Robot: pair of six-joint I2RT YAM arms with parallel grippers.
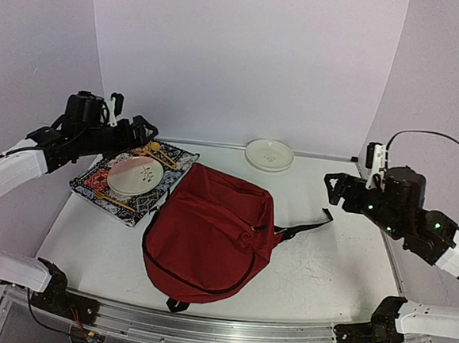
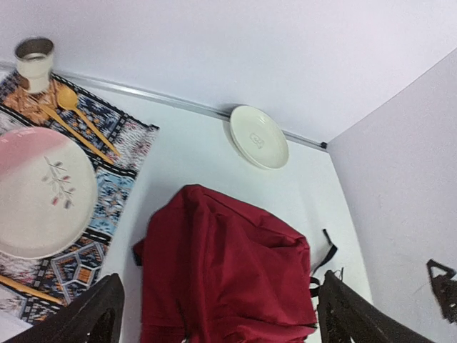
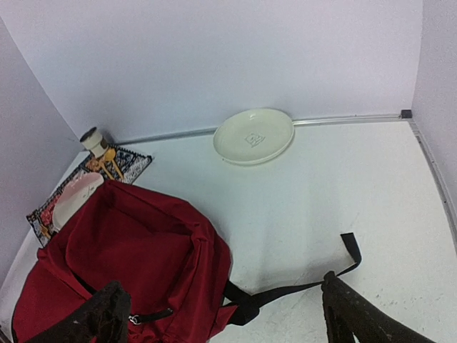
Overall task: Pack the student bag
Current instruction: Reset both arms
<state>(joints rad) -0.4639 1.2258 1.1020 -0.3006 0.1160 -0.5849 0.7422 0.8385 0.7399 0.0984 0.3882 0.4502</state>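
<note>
**Top external: bag mid-table, both grippers free and wide**

- Left gripper (image 1: 145, 133): up in the air, left of and behind the student bag (image 1: 209, 233), over the place setting. Jaws released and spread wide, nothing between them. Left wrist view looks down past both fingers onto the bag, so I read it as lined up for an approach, not a grasp.
- Left of the bag: patterned placemat (image 1: 105, 187), with a corner just beside the bag's edge. It carries a plate (image 1: 135, 175), wooden spoons (image 1: 153, 148) and a cup (image 2: 34, 63) at the far end. Probably the items to pack.
- The bag lies flat on the table (image 1: 341, 268), centred between the arms, likely so either arm can reach it. The fabric is slack and rumpled. Can't tell whether the main zip is open.
- Behind the bag, well apart: cream dish (image 1: 269, 154) near the back wall.
- Right of the bag: black strap (image 1: 309, 223) trails loose across the table. It's a snag risk for anything coming in low on that side.
- Right gripper (image 1: 333, 189): raised, right of the bag, facing it. Jaws released wide and holding nothing.
</note>
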